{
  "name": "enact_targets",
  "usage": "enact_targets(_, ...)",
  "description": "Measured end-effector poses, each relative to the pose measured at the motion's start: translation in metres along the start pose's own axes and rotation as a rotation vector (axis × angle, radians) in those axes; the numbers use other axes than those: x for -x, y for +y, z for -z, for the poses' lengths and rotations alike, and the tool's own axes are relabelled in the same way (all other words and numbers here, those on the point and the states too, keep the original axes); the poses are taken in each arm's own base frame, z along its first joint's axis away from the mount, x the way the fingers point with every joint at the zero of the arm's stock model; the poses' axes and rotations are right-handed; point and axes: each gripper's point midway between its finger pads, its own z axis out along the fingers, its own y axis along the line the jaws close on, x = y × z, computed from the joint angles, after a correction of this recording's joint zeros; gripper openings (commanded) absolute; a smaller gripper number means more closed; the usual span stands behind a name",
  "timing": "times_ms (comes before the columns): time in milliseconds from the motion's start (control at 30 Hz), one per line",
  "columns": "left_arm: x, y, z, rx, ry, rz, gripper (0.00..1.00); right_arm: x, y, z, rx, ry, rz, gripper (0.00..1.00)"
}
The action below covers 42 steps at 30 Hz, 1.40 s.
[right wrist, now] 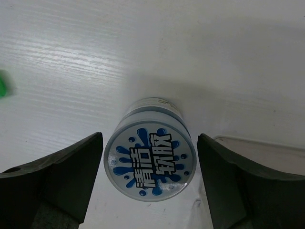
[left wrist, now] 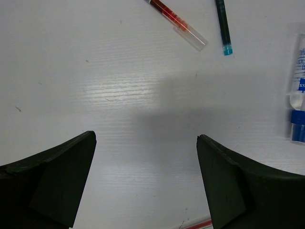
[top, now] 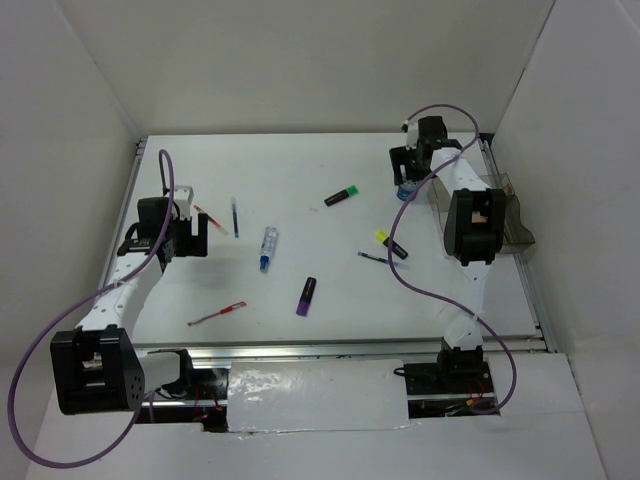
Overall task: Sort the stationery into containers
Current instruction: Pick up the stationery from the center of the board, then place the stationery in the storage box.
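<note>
**Barely begun: nothing boxed, gel tub lined up first**

Between the jaws of the right gripper [right wrist: 148, 139], low in the centre of the right wrist view: the round blue-white tub of cleaning gel, standing printed face up on the table [right wrist: 71, 57]. Jaws set wide, one at each flank of the tub, tips right at its rim. Cannot tell whether pressing or just clear, so no grip claimed. Not yet lifted, judging by the tub's wall running down to the surface.

At the left gripper [left wrist: 145, 138]: jaws spread fully over bare table, holding nothing. Along the top edge of the left wrist view, a red pen [left wrist: 176, 21] and a blue pen [left wrist: 223, 26], near each other but apart. At the right edge, the white-blue tube [left wrist: 299, 90].

Farther out, in the top view:
- upper centre, the green highlighter [top: 342, 196];
- right of centre, the yellow highlighter [top: 392, 245], with a second blue pen [top: 372, 257] just beside it;
- lower centre, the purple highlighter [top: 306, 296];
- lower left, a second red pen [top: 217, 314].

All loose on the table, well apart from the clear box [top: 512, 215] at the right edge. Box partly hidden behind the right arm [top: 472, 225]; nothing made out inside.

By this showing, nothing sorted and nine pieces left. Tub probably first in, being near the box.
</note>
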Motion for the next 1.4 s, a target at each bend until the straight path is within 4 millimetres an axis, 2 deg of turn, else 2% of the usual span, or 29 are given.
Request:
enact_targets(67,0.000,0.000,0.000,0.000,0.001,0.000,0.99,-0.002,0.000,-0.002,-0.002,0.007,-0.001,0.81)
enact_targets(167,0.001,0.000,0.000,0.000,-0.003,0.000,0.99,-0.005,0.000,-0.002,-0.002,0.015,-0.001,0.67)
enact_targets(400,0.003,0.000,-0.001,0.001,-0.010,0.000,0.99,-0.005,0.001,-0.002,0.004,0.017,-0.001,0.42)
enact_targets(500,0.003,0.000,-0.001,0.001,-0.010,0.000,0.99,-0.006,0.007,0.001,0.024,0.018,0.000,0.32)
enact_targets(533,0.003,0.000,-0.001,0.001,-0.010,0.000,0.99,-0.007,0.010,0.004,0.033,0.022,0.002,0.27)
enact_targets(600,0.003,0.000,-0.001,0.001,-0.011,0.000,0.99,-0.007,0.020,0.014,0.054,0.021,0.010,0.22)
enact_targets(667,0.003,0.000,-0.001,0.001,-0.011,0.000,0.99,-0.003,0.032,0.034,0.080,0.013,0.019,0.16)
enact_targets(733,0.003,0.000,-0.001,0.001,-0.011,0.000,0.99,0.009,0.039,0.060,0.101,-0.020,0.027,0.15)
enact_targets(833,0.003,0.000,-0.001,0.001,-0.011,0.000,0.99,0.037,0.048,0.116,0.129,-0.123,0.046,0.14)
enact_targets(900,0.003,0.000,-0.001,0.001,-0.011,0.000,0.99,0.049,0.044,0.156,0.127,-0.192,0.054,0.13)
enact_targets(967,0.003,0.000,-0.001,0.001,-0.012,0.000,0.99,0.052,0.033,0.195,0.116,-0.250,0.055,0.13)
enact_targets(1033,0.003,0.000,-0.001,0.001,-0.011,0.000,0.99,0.045,0.012,0.226,0.077,-0.283,0.042,0.13)
enact_targets(1133,0.003,0.000,-0.001,0.000,-0.011,0.000,0.99,0.014,-0.027,0.247,0.002,-0.265,0.002,0.11)
enact_targets(1267,0.003,0.000,-0.001,0.000,-0.011,0.000,0.99,-0.044,-0.064,0.237,-0.050,-0.148,-0.066,0.11)
enact_targets(1400,0.004,-0.001,0.000,-0.004,-0.017,0.000,0.99,-0.100,-0.083,0.218,-0.085,-0.018,-0.121,0.10)
